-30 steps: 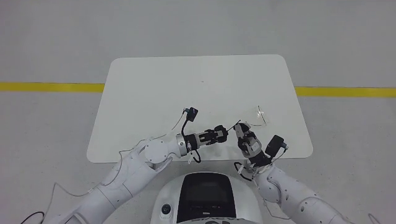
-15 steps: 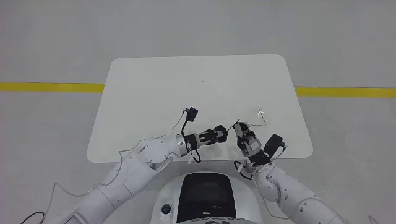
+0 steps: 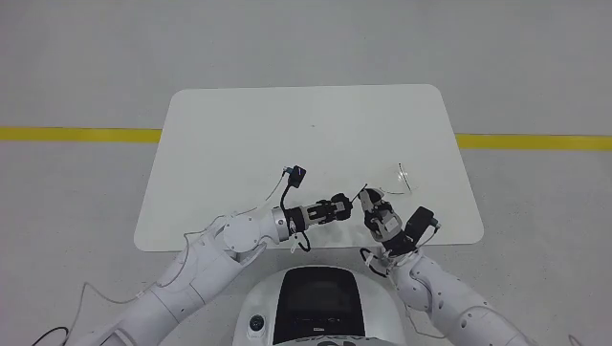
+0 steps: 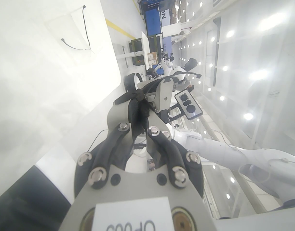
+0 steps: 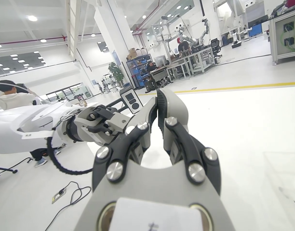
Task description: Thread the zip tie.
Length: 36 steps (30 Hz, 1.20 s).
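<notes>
The table (image 3: 287,136) is a white slab with rounded corners, its long sides running across in front of the robot, and most of the top is bare. Towards the robot's right, near that short edge and on the near half, a clear plastic pouch (image 3: 404,178) lies flat on the surface. From the left wrist view the same pouch (image 4: 72,28) sits well out on the white tabletop (image 4: 29,73). A thin black zip tie (image 4: 86,27) lies inside it. Whether that is one bent tie or two I can't tell.
</notes>
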Each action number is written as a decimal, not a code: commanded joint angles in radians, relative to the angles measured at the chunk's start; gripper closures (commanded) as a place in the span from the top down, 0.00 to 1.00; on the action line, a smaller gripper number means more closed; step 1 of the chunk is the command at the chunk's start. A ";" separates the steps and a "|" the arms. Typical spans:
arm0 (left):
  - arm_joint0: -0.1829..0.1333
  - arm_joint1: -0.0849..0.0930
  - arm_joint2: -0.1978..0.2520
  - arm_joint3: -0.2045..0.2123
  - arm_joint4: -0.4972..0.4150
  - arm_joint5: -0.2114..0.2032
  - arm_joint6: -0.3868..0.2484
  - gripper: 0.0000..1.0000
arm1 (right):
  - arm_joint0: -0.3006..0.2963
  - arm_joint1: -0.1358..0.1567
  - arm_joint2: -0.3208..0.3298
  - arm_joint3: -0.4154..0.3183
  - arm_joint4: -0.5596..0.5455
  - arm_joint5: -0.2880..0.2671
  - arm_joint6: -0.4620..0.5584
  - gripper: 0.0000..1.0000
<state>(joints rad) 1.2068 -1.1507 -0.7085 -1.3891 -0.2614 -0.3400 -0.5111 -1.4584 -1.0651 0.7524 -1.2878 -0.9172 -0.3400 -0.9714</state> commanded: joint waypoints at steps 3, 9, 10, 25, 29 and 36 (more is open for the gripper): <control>0.000 0.000 0.000 0.000 0.000 0.000 0.000 0.00 | -0.004 -0.006 0.014 0.010 -0.012 0.008 0.006 0.00; 0.000 0.000 0.000 0.000 0.000 0.000 0.000 0.00 | -0.011 -0.015 0.034 0.022 -0.014 0.000 0.010 0.00; 0.000 0.000 0.000 0.000 0.000 0.000 0.000 0.00 | -0.013 -0.016 0.037 0.020 -0.017 0.000 0.011 0.00; 0.000 0.000 0.000 0.000 0.000 0.000 0.000 0.00 | -0.018 -0.025 0.024 0.008 -0.041 0.000 0.029 0.00; 0.000 0.000 0.000 0.000 0.000 0.000 0.000 0.00 | -0.017 -0.025 0.021 0.010 -0.043 0.000 0.029 0.00; 0.000 0.000 0.000 0.000 0.000 0.000 0.000 0.00 | -0.015 -0.021 -0.001 0.001 -0.043 0.000 0.019 0.00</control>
<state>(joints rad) 1.2068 -1.1507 -0.7085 -1.3891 -0.2614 -0.3400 -0.5111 -1.4741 -1.0872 0.7557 -1.2845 -0.9641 -0.3400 -0.9507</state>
